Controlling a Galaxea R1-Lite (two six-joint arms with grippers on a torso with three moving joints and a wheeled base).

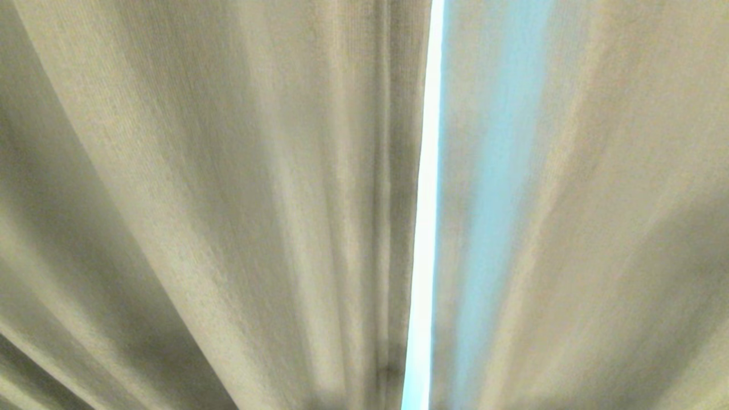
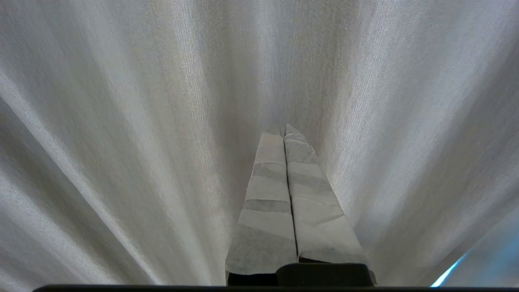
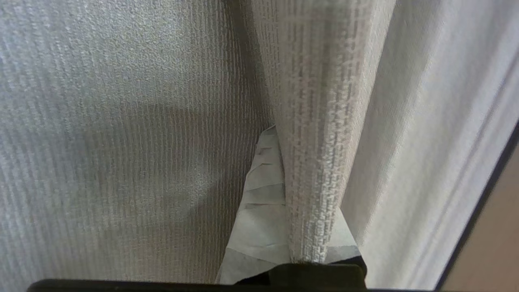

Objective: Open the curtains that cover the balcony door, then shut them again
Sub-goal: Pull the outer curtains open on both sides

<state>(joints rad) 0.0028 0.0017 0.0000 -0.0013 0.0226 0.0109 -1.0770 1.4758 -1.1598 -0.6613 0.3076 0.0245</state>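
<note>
Right claw (image 3: 284, 202) against curtains (image 3: 316, 121), pinched.

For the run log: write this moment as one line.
curtains: nearly shut, thin bright slit | right gripper: shut on curtain fold | left gripper: shut, empty

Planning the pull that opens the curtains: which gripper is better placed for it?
Probably the right gripper: it is shut on a fold of the curtains. The left gripper is shut on nothing, tips at the fabric.
</note>
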